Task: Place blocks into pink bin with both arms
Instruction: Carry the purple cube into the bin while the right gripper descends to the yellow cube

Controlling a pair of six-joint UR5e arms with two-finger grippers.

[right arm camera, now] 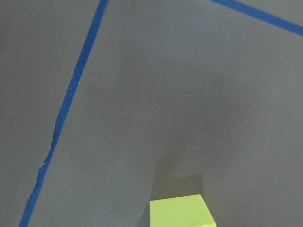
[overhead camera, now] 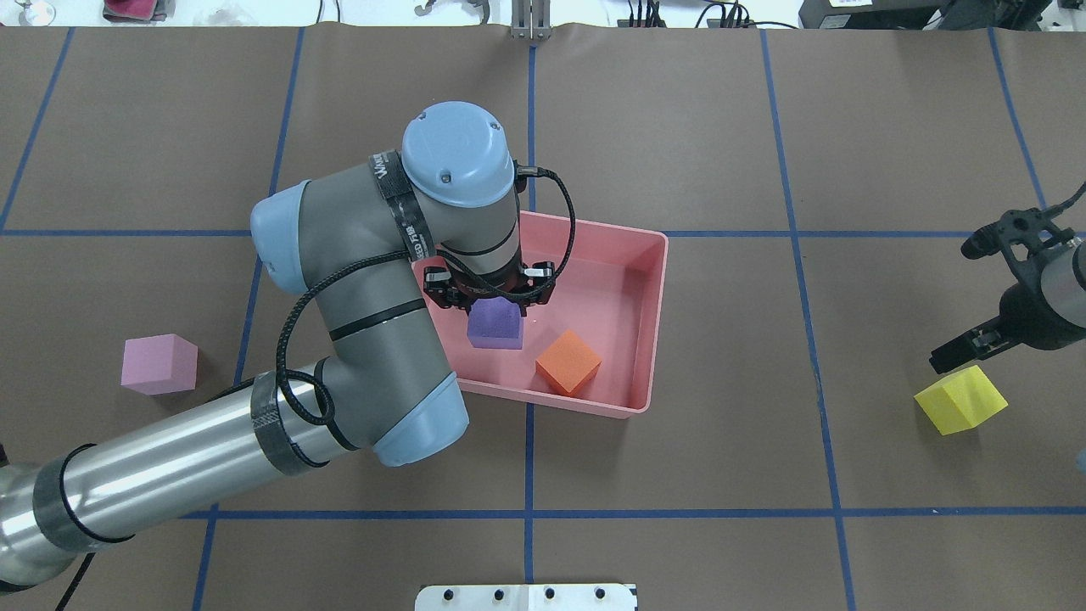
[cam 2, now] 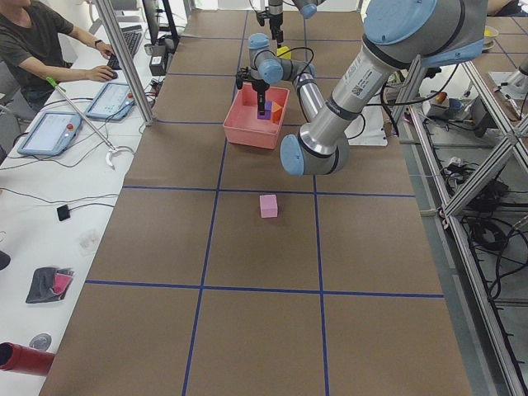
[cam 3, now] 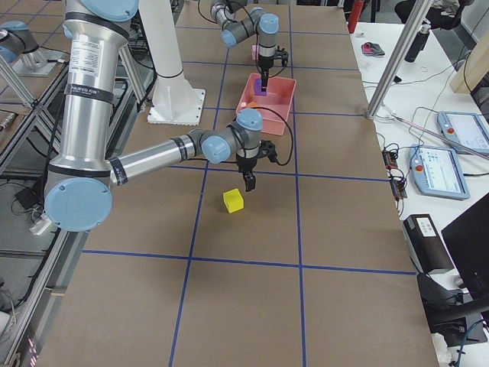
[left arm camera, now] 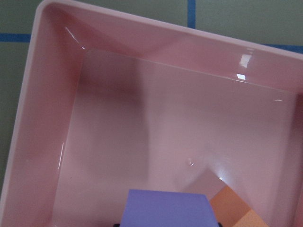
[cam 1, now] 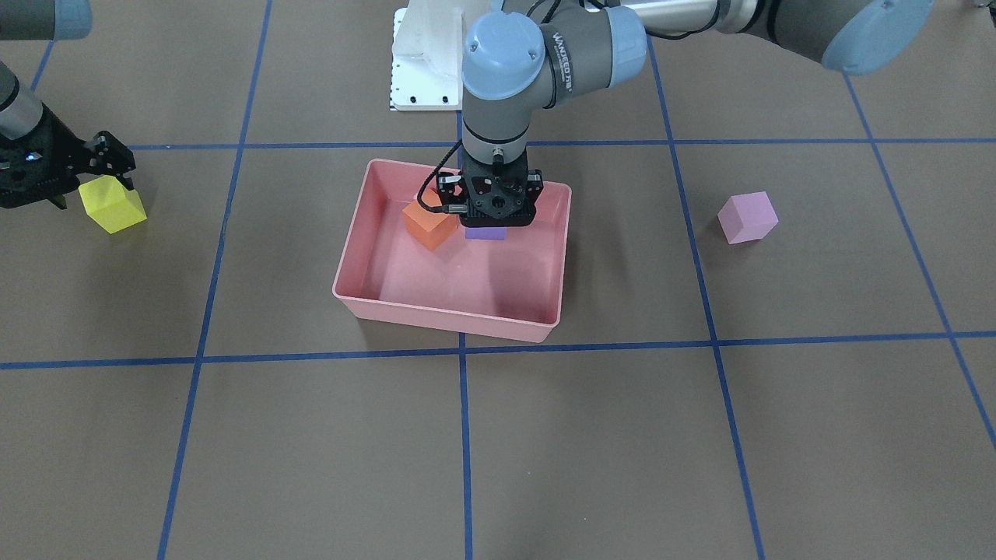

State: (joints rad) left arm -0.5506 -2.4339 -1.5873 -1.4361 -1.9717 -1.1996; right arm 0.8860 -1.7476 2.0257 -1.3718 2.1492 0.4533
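Orange block (overhead camera: 568, 362) in bin (overhead camera: 659, 322); left tool (overhead camera: 490, 299), clamped on purple block (overhead camera: 495, 327), above bin; right tool (overhead camera: 957, 352), fingers apart, near yellow block (overhead camera: 960, 400); lilac block (overhead camera: 159, 364) left.

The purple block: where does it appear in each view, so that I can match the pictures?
Exterior front-facing: purple block just above centre, at the pink bin.
Overhead: block at centre, bin's left half.
Exterior left: block top centre, tiny.
Exterior right: block top centre, tiny.
Left wrist: block at bottom edge, middle.
Right wrist: not in it.
Shared landmark: the pink bin.
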